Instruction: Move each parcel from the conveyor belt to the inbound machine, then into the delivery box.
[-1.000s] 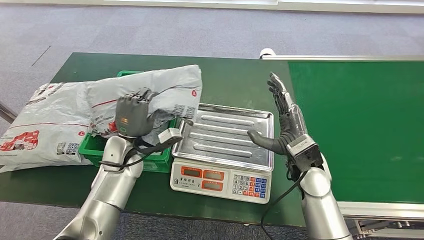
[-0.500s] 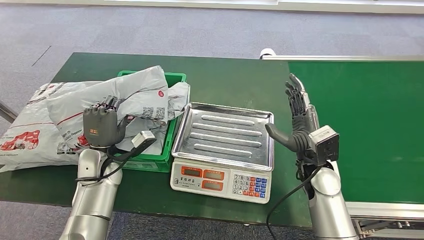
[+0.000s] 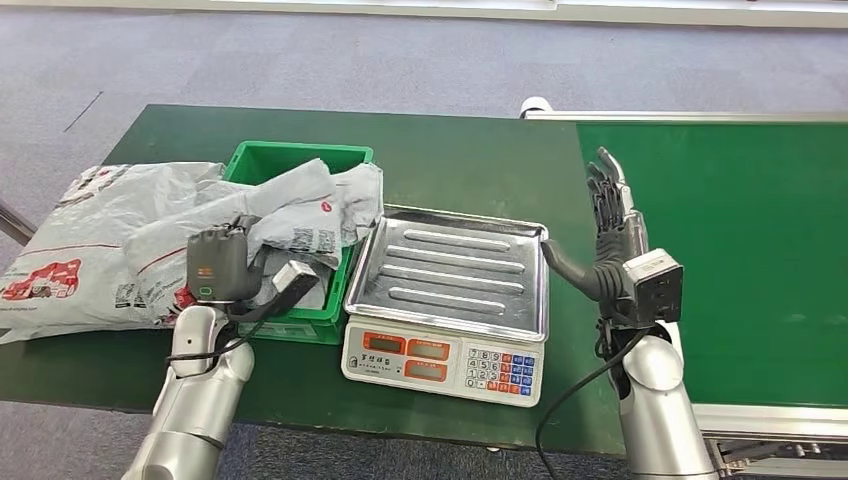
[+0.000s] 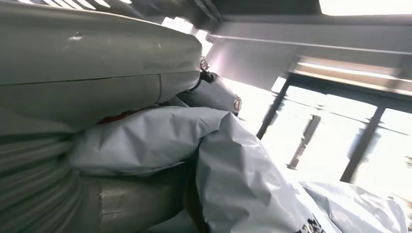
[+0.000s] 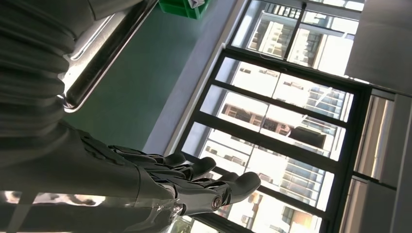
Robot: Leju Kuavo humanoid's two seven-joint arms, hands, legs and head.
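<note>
The left hand (image 3: 218, 264) grasps a grey parcel (image 3: 290, 212), holding it at the near left corner of the green delivery box (image 3: 298, 156). In the left wrist view the bag film bunches tightly against the hand (image 4: 97, 121), so the hold reads as firm. The parcel lies partly inside the box, with its far end draped over the right wall toward the scale.

Step in hand, as judged: deposit the parcel in the box. To do it well, bring the hand further over the box opening so the bulk of the bag sits between the walls, then let go low; a high release may leave the soft film hanging over a rim.

Just left of the hand, a large grey mailer (image 3: 75, 235) lies on the table against the box's left wall, leaving little room on that side. To the right of the hand, the steel tray of the inbound machine (image 3: 455, 265) stands just beside the box, and its raised edge could snag the draped end. Beyond the hand, the far part of the box is open and offers the best room.

The right hand (image 3: 605, 245) is released, fingers extended upright, holding nothing, between the tray's right edge and the conveyor belt (image 3: 740, 230). The belt surface beyond it offers open room.
</note>
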